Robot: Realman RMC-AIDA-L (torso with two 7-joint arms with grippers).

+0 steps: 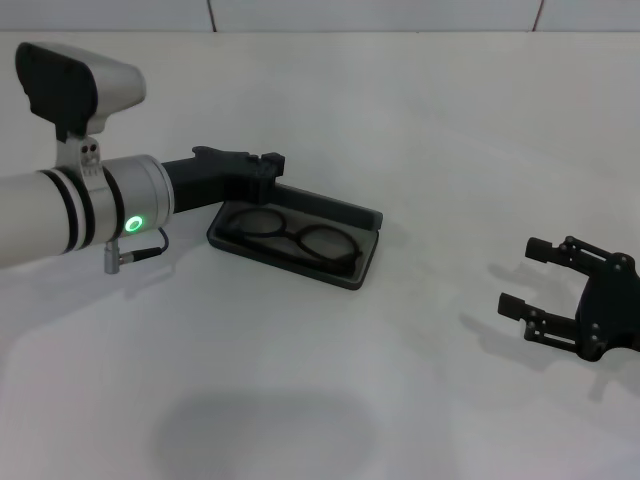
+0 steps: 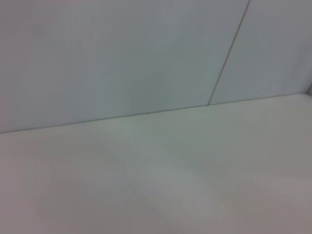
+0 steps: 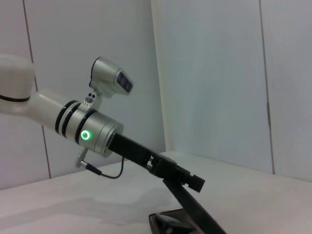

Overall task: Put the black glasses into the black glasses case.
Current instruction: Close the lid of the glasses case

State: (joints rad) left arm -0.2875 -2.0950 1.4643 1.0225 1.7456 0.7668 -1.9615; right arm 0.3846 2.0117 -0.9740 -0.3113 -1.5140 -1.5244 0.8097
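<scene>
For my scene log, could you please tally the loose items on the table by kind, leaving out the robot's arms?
Black glasses: 1
Black glasses case: 1
Total: 2

Left claw (image 1: pixel 268 166) tips grip the black glasses case (image 1: pixel 345 212) lid

Head downward; right wrist toward left arm (image 3: pixel 97 131); left perhaps wallward.

black glasses (image 1: pixel 295 238) folded inside open black glasses case (image 1: pixel 362 270)
</scene>
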